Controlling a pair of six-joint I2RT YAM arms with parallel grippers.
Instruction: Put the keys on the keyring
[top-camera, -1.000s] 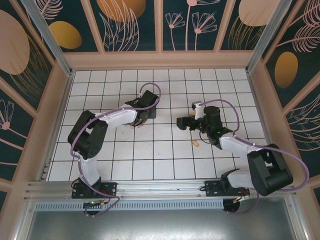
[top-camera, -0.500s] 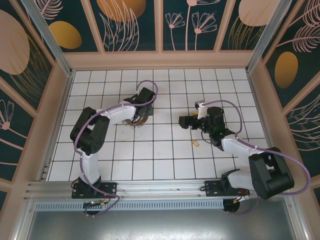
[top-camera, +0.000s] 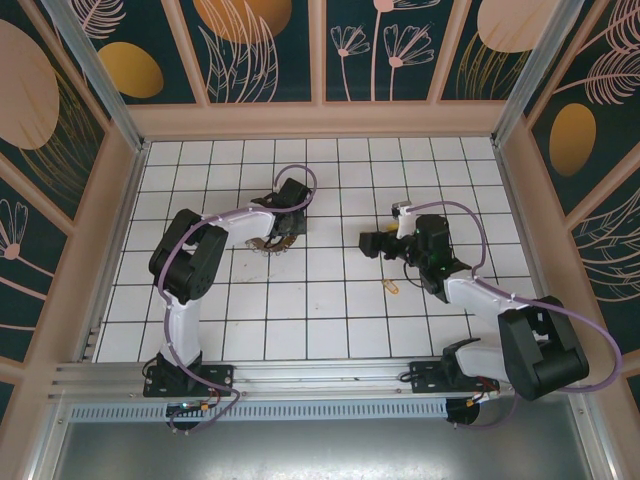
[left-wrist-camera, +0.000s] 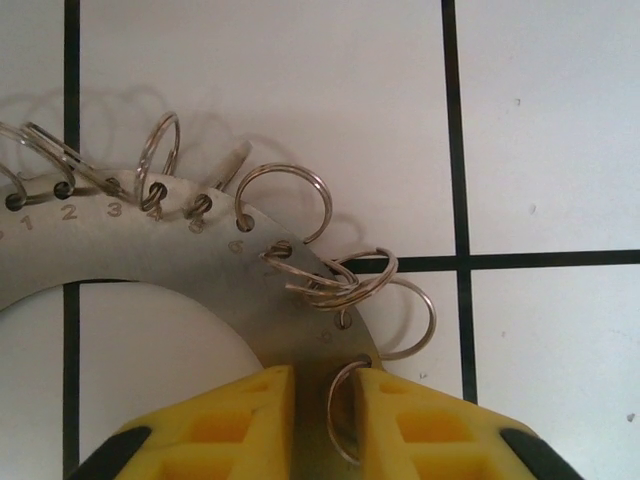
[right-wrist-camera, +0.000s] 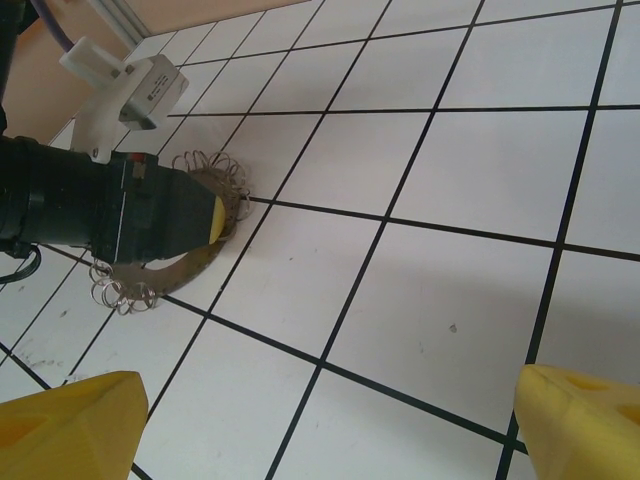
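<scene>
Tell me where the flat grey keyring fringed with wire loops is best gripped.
Pinch the grey metal keyring across its flat band, between wire loops, from above: one finger in the wide hole, one outside the rim. It seems to lie flat on the white tiles, leaving only edges to hold.

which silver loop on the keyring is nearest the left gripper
The lowest loop, lying between the left gripper's yellow fingertips; the other loops fringe the keyring farther up its rim.

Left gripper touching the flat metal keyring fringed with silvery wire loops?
Touching. Left wrist view: the left gripper is closing on the keyring band between both yellow fingertips, not yet pinching it.
</scene>
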